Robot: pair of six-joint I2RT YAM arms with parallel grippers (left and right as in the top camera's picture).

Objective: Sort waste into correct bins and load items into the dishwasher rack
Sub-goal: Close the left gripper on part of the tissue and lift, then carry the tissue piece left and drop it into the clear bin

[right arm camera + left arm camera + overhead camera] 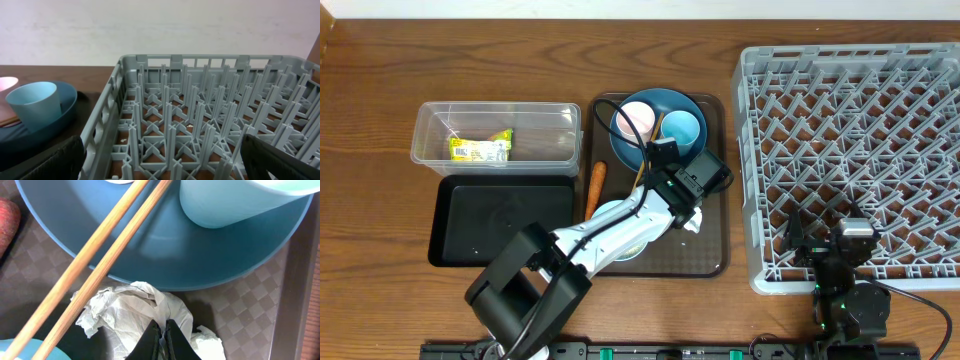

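My left gripper (162, 330) is shut on the crumpled white tissue (132, 307), which lies on the dark brown tray just below the dark blue plate (165, 250). In the overhead view the gripper (688, 210) and tissue (695, 224) are at the tray's right side. Two chopsticks (95, 260) cross the plate, which holds the light blue cup (682, 127) and the pink cup (633, 120). The carrot (595, 181) lies at the tray's left edge. The wrapper (480, 150) is in the clear container (430, 118). The light blue bowl (616, 238) lies under my left arm. My right gripper (165, 160) is open over the rack's (860, 120) front edge.
The black tray (500, 220) sits in front of the clear container. The dark brown serving tray (712, 250) lies between the bins and the rack. The rack's pegs (200, 115) stand close under my right gripper. No rice grains show.
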